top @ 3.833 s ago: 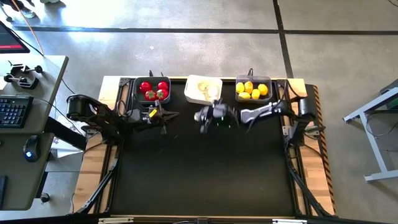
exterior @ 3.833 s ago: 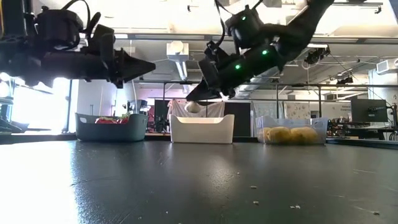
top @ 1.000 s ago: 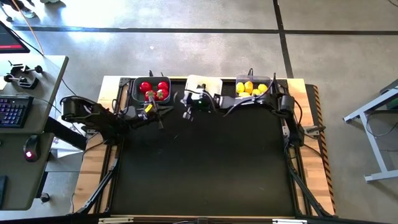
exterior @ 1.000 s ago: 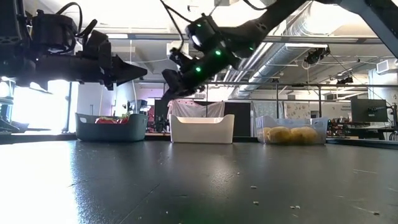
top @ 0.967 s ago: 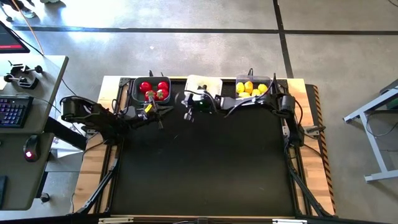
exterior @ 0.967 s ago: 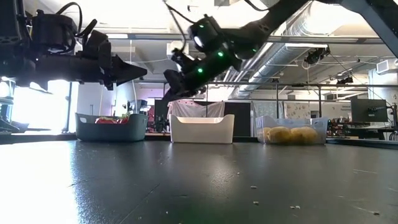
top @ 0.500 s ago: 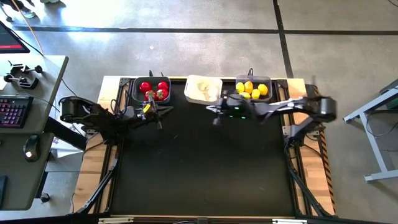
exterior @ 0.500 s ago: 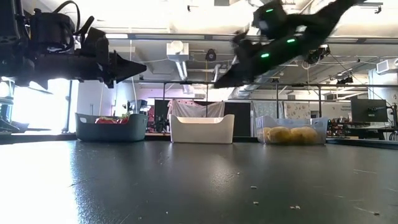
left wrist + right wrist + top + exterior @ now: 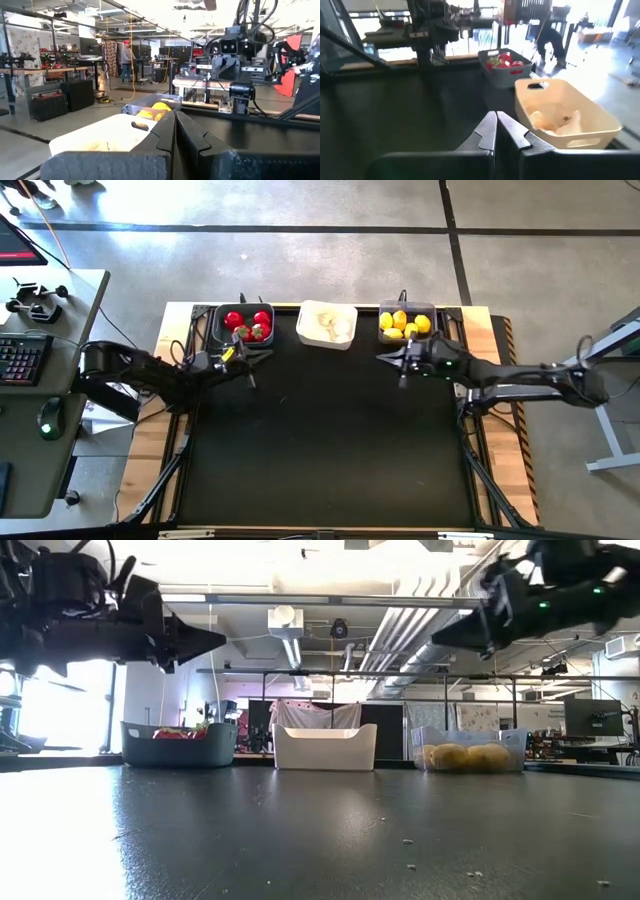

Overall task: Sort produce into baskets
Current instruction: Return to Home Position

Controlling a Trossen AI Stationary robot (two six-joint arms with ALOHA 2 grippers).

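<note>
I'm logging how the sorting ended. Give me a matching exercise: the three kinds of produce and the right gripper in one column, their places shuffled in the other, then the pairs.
1. tomatoes
2. lemons
3. garlic bulbs
4. right gripper

A. in the white bin, middle of the row
B. raised over the black tabletop, in no bin
C. in the clear bin
D. in the dark grey bin

Pairs: 1-D, 2-C, 3-A, 4-B

Along your table's (image 9: 320, 450) far edge, the left bin (image 9: 217, 327) holds tomatoes (image 9: 235, 320), the middle bin (image 9: 304, 321) garlic (image 9: 332, 328), the right bin (image 9: 383, 336) lemons (image 9: 401, 320). The left gripper (image 9: 249, 372) hangs just before the left bin, the right gripper (image 9: 392, 364) before the right bin.
</note>
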